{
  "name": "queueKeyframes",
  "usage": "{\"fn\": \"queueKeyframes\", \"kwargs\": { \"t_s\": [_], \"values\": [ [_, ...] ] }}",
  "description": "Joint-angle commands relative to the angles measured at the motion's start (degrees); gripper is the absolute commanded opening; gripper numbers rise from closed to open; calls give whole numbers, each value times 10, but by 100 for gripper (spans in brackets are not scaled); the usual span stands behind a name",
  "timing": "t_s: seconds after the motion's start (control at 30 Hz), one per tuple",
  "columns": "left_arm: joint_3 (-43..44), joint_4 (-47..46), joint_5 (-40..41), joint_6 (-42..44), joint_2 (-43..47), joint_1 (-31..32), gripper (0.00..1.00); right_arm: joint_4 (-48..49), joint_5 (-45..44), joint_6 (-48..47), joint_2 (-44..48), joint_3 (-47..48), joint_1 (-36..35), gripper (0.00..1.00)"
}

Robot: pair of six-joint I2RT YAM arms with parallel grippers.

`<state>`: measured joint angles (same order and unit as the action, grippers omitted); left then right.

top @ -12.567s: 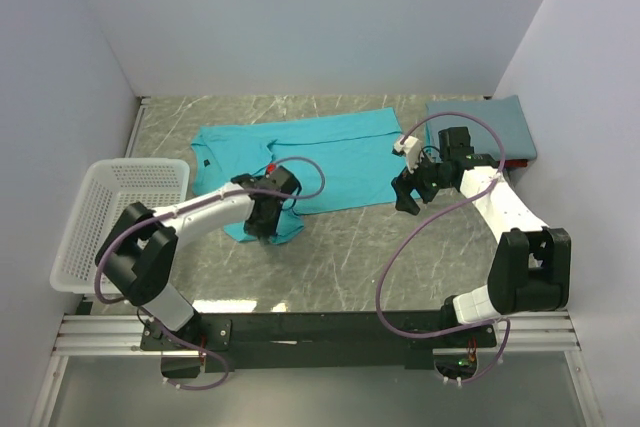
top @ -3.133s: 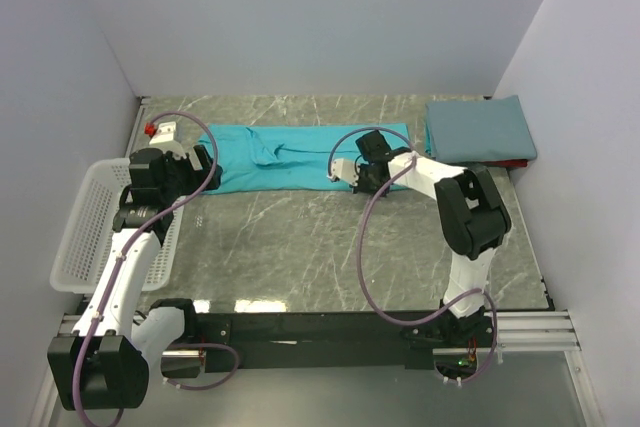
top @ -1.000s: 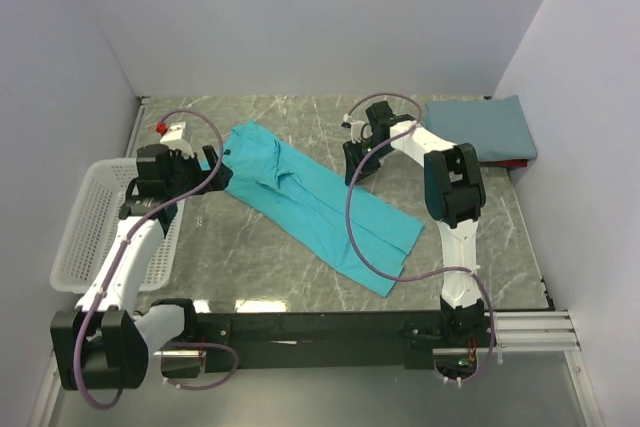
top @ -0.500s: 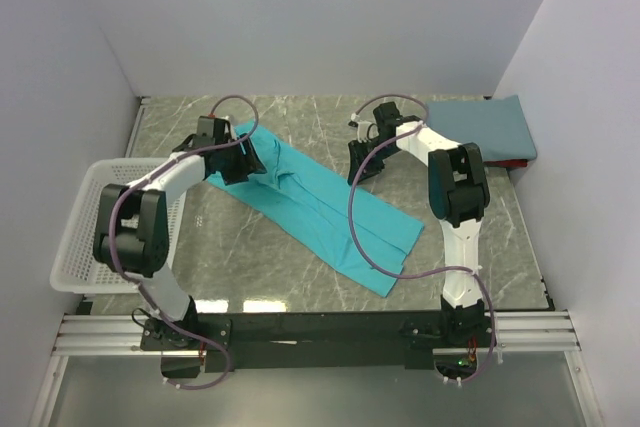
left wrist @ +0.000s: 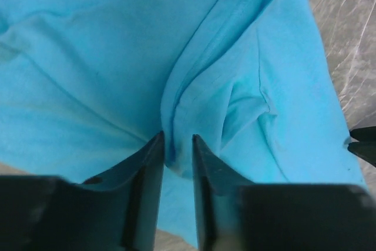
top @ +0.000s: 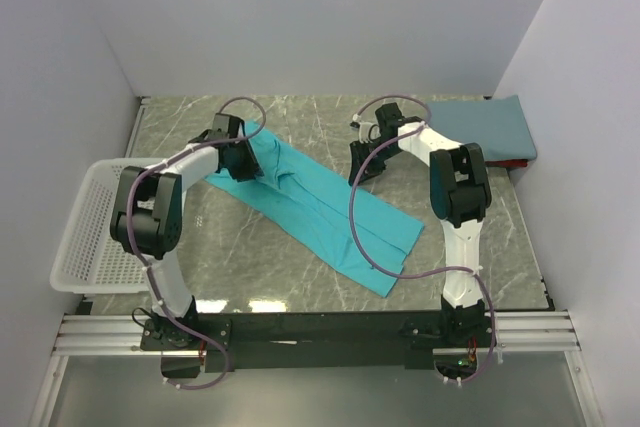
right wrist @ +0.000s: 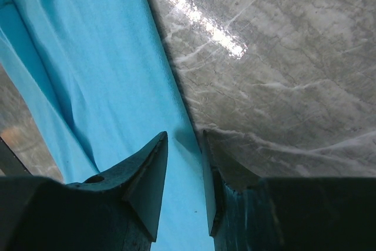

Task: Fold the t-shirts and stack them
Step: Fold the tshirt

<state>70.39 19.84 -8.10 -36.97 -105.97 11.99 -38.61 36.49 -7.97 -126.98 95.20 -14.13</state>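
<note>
Fingers (left wrist: pixel 144 186) of the left gripper (left wrist: pixel 176 142) pinch a raised ridge of the teal t-shirt (top: pixel 320 207), lying diagonally across the table (top: pixel 470 227), likely to drag it straight; the right gripper (right wrist: pixel 183 145) straddles its edge, not gripping it.

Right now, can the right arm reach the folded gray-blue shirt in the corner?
Probably yes. The slate-blue t-shirt lies just beside that arm, with only bare table between. And the right gripper only straddles the teal t-shirt's edge, so it needn't let go first.
</note>
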Motion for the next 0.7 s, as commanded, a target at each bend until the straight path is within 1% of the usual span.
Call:
{"fn": "queueKeyframes", "kwargs": {
  "t_s": [0.0, 0.03, 0.1, 0.13, 0.17, 0.33, 0.4, 0.6, 0.67],
  "values": [
    [35, -2, 5, 1, -13, 7, 29, -9, 1, -7, 23, -10, 9, 38],
    [43, -1, 5, 3, -18, 9, 22, -9, 1, -8, 23, -10, 9, 38],
    [50, 0, -5, 7, -21, 15, 13, -9, 2, -9, 23, -12, 10, 38],
    [56, 0, -11, 11, -24, 17, 3, -9, 2, -9, 23, -12, 10, 38],
    [59, -1, -17, 13, -25, 19, 1, -9, 3, -9, 23, -11, 11, 38],
    [65, -27, -76, 35, -24, 37, 1, -9, 3, -9, 23, -10, 11, 38],
    [72, -33, -84, 38, -27, 49, 1, -9, 3, -9, 23, -10, 12, 38],
    [123, -28, -123, 44, -64, 78, 1, -10, 3, -11, 23, -10, 16, 38],
    [154, -18, -131, 45, -88, 84, 7, -12, 3, -13, 23, -10, 16, 38]
  ]
}}
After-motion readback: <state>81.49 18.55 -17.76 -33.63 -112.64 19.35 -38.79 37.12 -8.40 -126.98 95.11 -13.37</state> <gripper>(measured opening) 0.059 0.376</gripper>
